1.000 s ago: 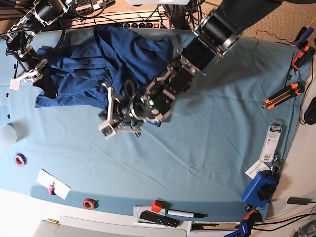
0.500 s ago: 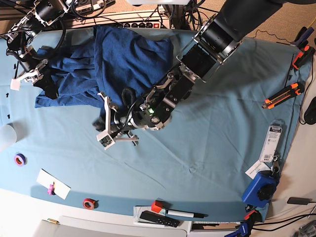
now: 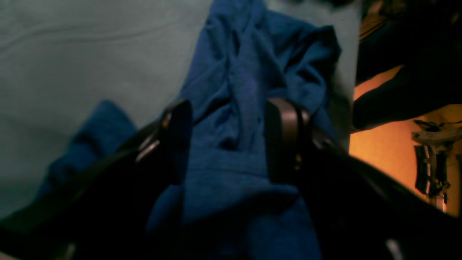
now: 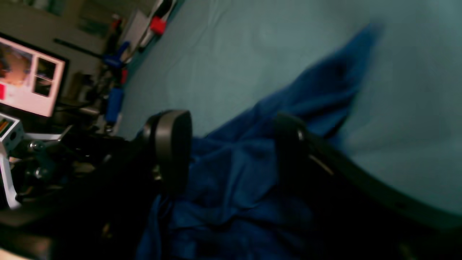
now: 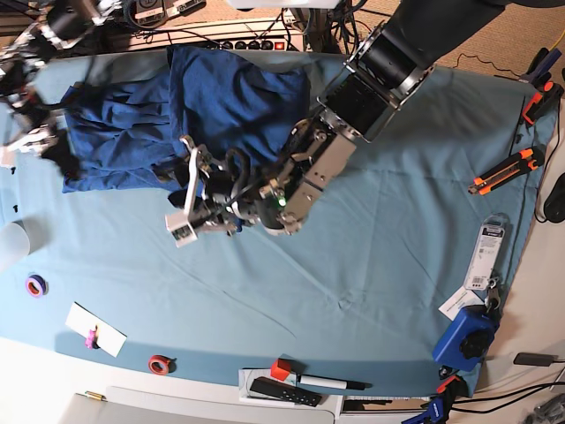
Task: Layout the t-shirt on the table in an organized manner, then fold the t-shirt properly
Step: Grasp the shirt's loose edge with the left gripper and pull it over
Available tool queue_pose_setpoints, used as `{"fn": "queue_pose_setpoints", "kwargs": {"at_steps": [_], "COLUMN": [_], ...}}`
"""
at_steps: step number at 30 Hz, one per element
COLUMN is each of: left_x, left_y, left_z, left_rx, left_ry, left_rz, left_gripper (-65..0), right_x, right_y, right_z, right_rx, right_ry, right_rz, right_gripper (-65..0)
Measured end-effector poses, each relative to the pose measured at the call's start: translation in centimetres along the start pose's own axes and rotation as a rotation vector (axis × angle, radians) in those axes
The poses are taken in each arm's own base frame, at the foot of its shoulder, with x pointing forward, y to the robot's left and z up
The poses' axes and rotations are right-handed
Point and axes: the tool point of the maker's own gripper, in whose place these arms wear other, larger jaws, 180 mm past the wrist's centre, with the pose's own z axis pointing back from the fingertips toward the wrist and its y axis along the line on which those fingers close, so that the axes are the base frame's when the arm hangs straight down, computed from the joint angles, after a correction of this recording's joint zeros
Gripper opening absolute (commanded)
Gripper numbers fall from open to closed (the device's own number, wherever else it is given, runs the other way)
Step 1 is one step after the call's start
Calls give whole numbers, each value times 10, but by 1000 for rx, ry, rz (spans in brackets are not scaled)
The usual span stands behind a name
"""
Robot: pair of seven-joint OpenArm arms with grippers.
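My left jaws (image 3: 229,141) stand apart, straddling a blurred ridge of the one t-shirt (image 5: 190,119); my right jaws (image 4: 231,151) gape too, cloth between them, contact unclear. The shirt lies bunched at eleven o'clock on the counter (image 5: 397,238), its far edge hidden.

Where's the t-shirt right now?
Base view: the t-shirt lies crumpled at the table's upper left, between the right gripper and left gripper.
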Motion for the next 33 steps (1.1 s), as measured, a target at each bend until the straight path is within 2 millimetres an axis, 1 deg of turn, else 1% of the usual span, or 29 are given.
{"fn": "queue_pose_setpoints", "kwargs": {"at_steps": [2, 3, 6, 8, 11, 14, 18, 19, 21, 26, 29, 33], "left_x": [5, 7, 10, 10, 10, 9, 4, 4, 5, 6, 7, 10], "left_y": [2, 3, 6, 9, 11, 12, 17, 17, 17, 17, 18, 19], "left_z": [5, 7, 11, 12, 12, 12, 13, 13, 13, 13, 13, 14], "left_rx": [9, 14, 24, 34, 43, 46, 74, 78, 74, 77, 78, 82], "left_ry": [-5, -7, -18, -14, -9, -7, 21, 22, 19, 13, 13, 10], "left_rz": [-7, -8, -5, -8, -13, -16, -37, -35, -34, -36, -39, -47], "left_gripper": [-326, -326, -325, -314, -278, -276, -276, -276, -276, -276, -276, -276], "right_x": [12, 15, 17, 12, 1, -12, -28, -30, -27, -24, -28, -40], "right_y": [-3, -5, -16, -26, -32, -42, -58, -59, -63, -76, -73, -55], "right_z": [6, 9, 14, 16, 15, 14, 14, 14, 16, 18, 9, -14], "right_rx": [-21, -37, -98, -154, -166, -169, -172, -167, -172, -237, -228, -157], "right_ry": [3, 11, 51, 91, 114, 137, 161, 159, 153, 146, 159, 191], "right_rz": [34, 47, 79, 94, 69, 12, -79, -97, -106, -79, -62, -46], "right_gripper": [-253, -253, -253, -253, -253, -253, -253, -253, -253, -253, -253, -253]}}
